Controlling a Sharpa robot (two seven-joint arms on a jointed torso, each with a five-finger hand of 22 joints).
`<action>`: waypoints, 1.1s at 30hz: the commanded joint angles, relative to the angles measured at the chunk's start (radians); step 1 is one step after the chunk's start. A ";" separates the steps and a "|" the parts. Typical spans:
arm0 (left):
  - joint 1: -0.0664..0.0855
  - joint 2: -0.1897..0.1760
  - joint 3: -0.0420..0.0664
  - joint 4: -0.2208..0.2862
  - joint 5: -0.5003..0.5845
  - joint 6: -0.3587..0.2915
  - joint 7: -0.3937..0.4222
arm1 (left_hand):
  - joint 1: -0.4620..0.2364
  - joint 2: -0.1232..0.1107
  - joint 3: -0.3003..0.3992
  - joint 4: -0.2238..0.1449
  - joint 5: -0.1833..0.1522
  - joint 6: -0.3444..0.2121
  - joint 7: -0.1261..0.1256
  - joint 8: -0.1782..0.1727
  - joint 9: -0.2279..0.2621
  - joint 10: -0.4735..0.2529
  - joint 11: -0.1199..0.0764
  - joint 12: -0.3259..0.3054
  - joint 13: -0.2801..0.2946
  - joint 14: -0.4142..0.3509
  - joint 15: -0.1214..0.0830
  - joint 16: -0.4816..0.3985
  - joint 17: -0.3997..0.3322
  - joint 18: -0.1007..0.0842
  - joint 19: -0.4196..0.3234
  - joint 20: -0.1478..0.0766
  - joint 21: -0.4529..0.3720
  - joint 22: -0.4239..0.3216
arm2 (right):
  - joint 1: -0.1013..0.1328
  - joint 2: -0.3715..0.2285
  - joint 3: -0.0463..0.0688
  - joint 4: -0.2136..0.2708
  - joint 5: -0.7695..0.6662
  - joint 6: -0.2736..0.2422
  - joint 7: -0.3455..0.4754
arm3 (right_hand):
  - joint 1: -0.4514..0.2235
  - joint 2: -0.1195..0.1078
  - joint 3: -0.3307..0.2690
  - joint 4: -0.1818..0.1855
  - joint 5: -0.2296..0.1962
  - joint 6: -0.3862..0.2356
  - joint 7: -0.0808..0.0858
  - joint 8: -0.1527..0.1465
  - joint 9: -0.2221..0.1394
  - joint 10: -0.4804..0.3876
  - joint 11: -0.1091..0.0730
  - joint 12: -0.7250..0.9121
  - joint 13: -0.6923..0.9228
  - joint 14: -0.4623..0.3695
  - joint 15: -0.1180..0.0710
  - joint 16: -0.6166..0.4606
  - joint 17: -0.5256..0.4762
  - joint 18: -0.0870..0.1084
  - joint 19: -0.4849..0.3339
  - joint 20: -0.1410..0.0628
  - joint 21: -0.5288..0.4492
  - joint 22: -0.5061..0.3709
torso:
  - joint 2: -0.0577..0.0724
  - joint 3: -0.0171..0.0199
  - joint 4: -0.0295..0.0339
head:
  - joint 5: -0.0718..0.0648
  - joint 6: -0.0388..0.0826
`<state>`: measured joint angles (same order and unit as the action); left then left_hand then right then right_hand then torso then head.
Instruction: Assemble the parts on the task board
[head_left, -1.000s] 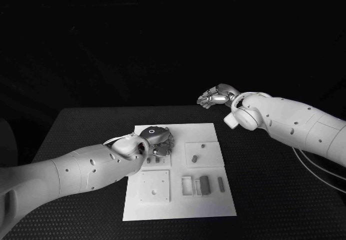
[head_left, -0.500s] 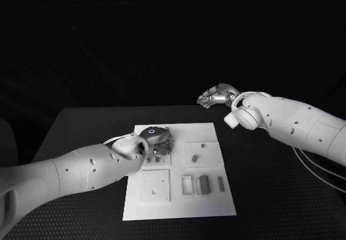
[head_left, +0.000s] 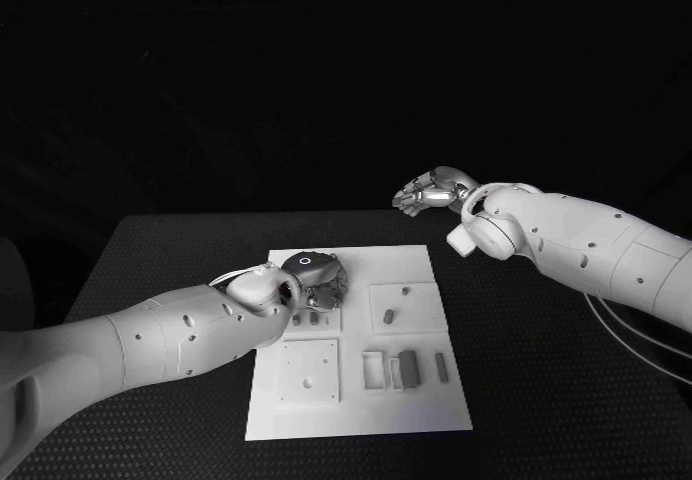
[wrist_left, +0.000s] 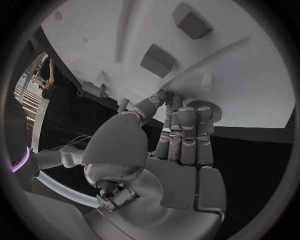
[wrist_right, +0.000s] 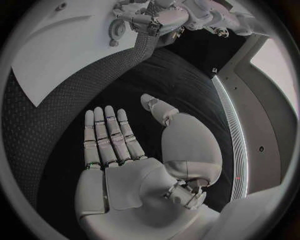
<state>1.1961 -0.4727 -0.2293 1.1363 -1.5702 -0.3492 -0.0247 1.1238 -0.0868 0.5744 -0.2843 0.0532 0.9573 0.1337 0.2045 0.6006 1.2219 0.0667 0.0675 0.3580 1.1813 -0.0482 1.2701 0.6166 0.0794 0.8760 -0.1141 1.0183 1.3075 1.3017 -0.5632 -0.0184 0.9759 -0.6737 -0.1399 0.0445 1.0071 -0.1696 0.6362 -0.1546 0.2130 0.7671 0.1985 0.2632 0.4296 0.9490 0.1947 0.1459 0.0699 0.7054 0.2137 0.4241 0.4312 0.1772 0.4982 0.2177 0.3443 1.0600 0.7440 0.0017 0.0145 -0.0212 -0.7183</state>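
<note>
- Over the last second almost nothing has moved: the left hand (head_left: 315, 277) still hovers at the far left corner of the task board (head_left: 418, 410), fingers pressed together and curled toward the thumb, holding nothing. No part seems newly placed.
- The right hand (wrist_right: 119, 150) stays raised beyond the tabletop's far edge, flat and empty.
- Counted: one board, three square plates, about six small grey parts (head_left: 408, 367).

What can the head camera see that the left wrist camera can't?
Head view alone: the whole task board, the small upright peg on its square plate, and the right hand raised beyond the table's far edge. Left wrist view alone: the left hand's fingertips up close, held together at a small ridged gear-like part near the board's edge. Both share the left hand and the white board.
</note>
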 joint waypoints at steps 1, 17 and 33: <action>-0.009 0.003 -0.005 -0.004 -0.014 0.066 -0.018 | 0.009 0.001 0.006 -0.002 -0.001 0.000 0.002 -0.004 -0.001 -0.014 0.003 -0.004 -0.018 0.004 0.005 0.001 -0.002 0.022 0.004 -0.029 -0.003 0.001 | 0.000 -0.001 0.000 0.003 0.000 0.013 0.012 | -0.005 0.006 -0.006 0.002 0.006 -0.007 0.019 0.002 -0.001 0.004 0.005 -0.005 -0.001 -0.008 0.000 -0.003 -0.001 -0.010 -0.006 0.000 -0.003 0.001 | 0.001 -0.0005 -0.0002 | -0.001 0.000; -0.009 -0.001 -0.004 0.002 -0.013 0.014 -0.016 | 0.041 0.032 0.019 -0.004 0.000 0.082 -0.023 0.040 0.004 0.082 -0.023 0.022 -0.027 0.041 -0.020 0.019 -0.020 0.025 0.028 -0.039 -0.004 0.000 | 0.000 -0.001 0.000 0.003 0.000 0.014 0.012 | -0.005 0.006 -0.006 0.003 0.006 -0.007 0.019 0.003 -0.002 0.005 0.005 -0.005 -0.001 -0.008 0.000 -0.003 -0.002 -0.010 -0.006 0.000 -0.004 0.002 | 0.000 0.0006 0.0004 | -0.003 -0.003; -0.010 -0.012 -0.004 0.011 0.008 -0.044 -0.009 | 0.047 0.050 0.019 -0.005 0.000 0.110 -0.032 0.055 0.009 0.120 -0.037 0.026 -0.029 0.059 -0.034 0.021 -0.030 0.026 0.046 -0.050 -0.003 -0.001 | 0.000 -0.001 0.000 0.002 0.001 0.014 0.013 | -0.005 0.006 -0.007 0.003 0.007 -0.007 0.019 0.003 -0.002 0.005 0.005 -0.005 -0.001 -0.008 0.000 -0.003 -0.002 -0.010 -0.006 0.000 -0.005 0.003 | 0.000 0.0010 -0.0002 | -0.002 -0.001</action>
<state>1.1901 -0.4828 -0.2311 1.1447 -1.5730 -0.3806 -0.0303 1.1724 -0.0486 0.5881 -0.2872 0.0495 1.0580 0.1021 0.2556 0.6087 1.3351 0.0291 0.0928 0.3285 1.2375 -0.0779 1.2857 0.5875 0.0790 0.9169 -0.1265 1.0183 1.3072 1.3017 -0.5641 -0.0184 0.9768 -0.6733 -0.1388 0.0458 1.0071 -0.1696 0.6333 -0.1517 0.2130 0.7671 0.1985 0.2632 0.4287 0.9490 0.1947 0.1459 0.0699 0.7054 0.2137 0.4241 0.4312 0.1773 0.4982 0.2177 0.3444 1.0616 0.7439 0.0027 0.0145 -0.0233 -0.7196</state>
